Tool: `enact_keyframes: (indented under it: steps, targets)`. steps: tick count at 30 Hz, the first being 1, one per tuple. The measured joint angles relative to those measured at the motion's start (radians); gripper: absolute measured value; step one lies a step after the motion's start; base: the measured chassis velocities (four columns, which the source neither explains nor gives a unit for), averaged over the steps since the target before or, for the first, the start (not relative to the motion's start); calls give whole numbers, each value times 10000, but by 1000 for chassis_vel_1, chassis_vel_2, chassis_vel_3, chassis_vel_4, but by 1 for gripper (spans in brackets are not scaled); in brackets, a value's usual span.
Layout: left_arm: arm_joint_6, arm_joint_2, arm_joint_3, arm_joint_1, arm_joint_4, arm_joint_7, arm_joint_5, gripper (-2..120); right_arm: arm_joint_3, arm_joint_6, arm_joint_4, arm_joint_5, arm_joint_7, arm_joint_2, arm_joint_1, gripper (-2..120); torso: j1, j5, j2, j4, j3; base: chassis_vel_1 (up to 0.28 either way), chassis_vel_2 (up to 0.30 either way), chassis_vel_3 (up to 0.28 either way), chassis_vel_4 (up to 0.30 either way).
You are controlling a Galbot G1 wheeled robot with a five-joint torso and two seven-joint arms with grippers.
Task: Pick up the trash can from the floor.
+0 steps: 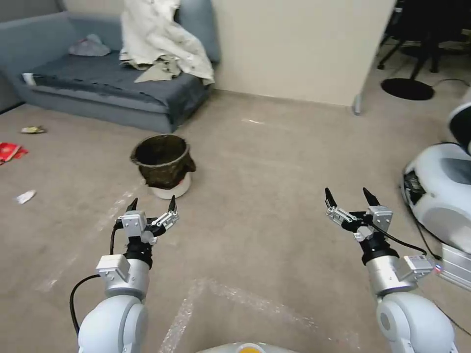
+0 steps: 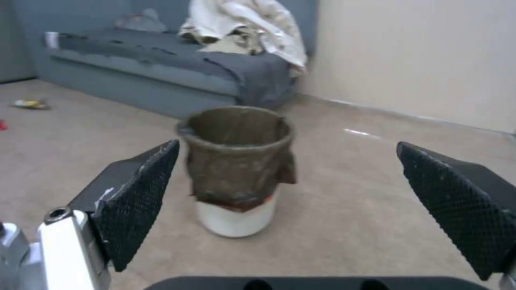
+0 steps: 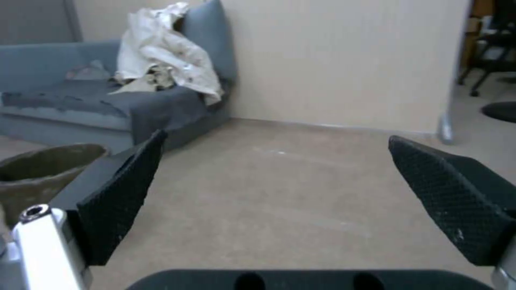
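**Left arm lined up on the bin, nothing gripped yet**

The trash can (image 1: 163,165) stands upright on the floor (image 1: 274,162), left of centre in the head view, just in front of the corner of the grey sofa (image 1: 98,83). Its dark bag is folded over the rim and hangs most of the way down, leaving a white band bare at the base. It is set clear of the sofa front, so there looks to be room to reach it from the robot's side.

The left gripper (image 1: 152,206) hovers in the lower left of the head view, just below the bin in the picture but not touching it. Its fingers are spread apart and point toward the can. In the left wrist view the trash can (image 2: 236,169) sits between the two dark pads (image 2: 140,193) but farther off, which suggests the arm is aimed this way so the rim or wall can pass between them.

The right gripper (image 1: 351,201) is held in the lower right of the head view, well apart from the bin over bare carpet, fingers also spread and empty. The edge of the trash can (image 3: 43,169) shows at the left of its wrist view. It appears to be waiting.

The pick-up has not yet begun.
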Motion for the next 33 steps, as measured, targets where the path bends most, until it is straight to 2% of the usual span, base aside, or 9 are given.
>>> enact_keyframes:
  steps: [6, 9, 16, 21, 33]
  targets:
    - [-18, -3, -2, -1, 0, -18, 8, 100, -4, 27, -15, 2, -14, -1, 8, 100, 0, -1, 0, 0, 0, 115, 123, 127, 107]
    - [-325, -76, 54, 23, 90, -314, 117, 100, -52, 457, -246, 85, -163, -51, 122, 100, 0, -1, 0, 4, 0, 129, 120, 118, 132]
    - [-648, -87, 92, 11, 249, -461, 175, 100, -45, 811, -423, 89, -455, -55, 157, 100, 0, -1, 0, 2, 1, 80, 73, 81, 91]
    - [-762, -87, 107, 8, 304, -490, 260, 100, -28, 1109, -616, 81, -677, -57, 130, 100, 0, 0, 0, -3, 1, 0, 0, 0, 0]
    - [-793, -121, 111, 30, 298, -588, 510, 100, -83, 1151, -627, 100, -832, -58, 126, 100, -1, 0, 2, 0, 1, -47, 48, 46, -47]
